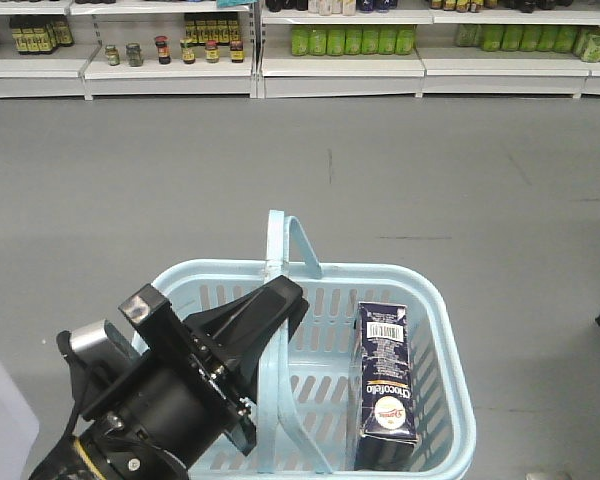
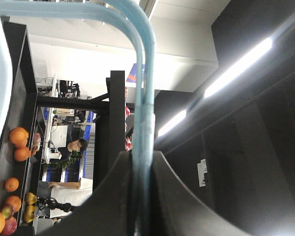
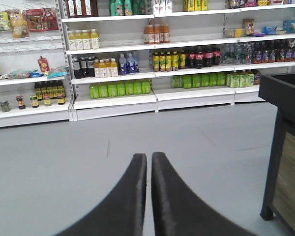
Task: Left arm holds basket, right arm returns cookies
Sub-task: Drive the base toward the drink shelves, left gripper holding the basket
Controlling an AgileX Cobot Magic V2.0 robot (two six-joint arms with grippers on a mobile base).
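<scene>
navy cookies (image 1: 385,375) in basket (image 1: 452,335), long axis near-to-far, barcode end far; left hand (image 2: 141,167) clamped on handle (image 2: 145,98); right hand (image 3: 149,160) closed, empty

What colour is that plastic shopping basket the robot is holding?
Light blue. The slotted plastic shopping basket shows best in the exterior front-facing view.

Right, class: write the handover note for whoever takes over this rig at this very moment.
Left arm: jaws shut on a thin swing handle of the light blue plastic shopping basket.
Right arm: jaws shut, empty, facing the store shelves.
Tall dark navy cardboard cookie box: inside the basket, right side.
Done: basket held. Left: right arm lifts the box out and returns it.
</scene>
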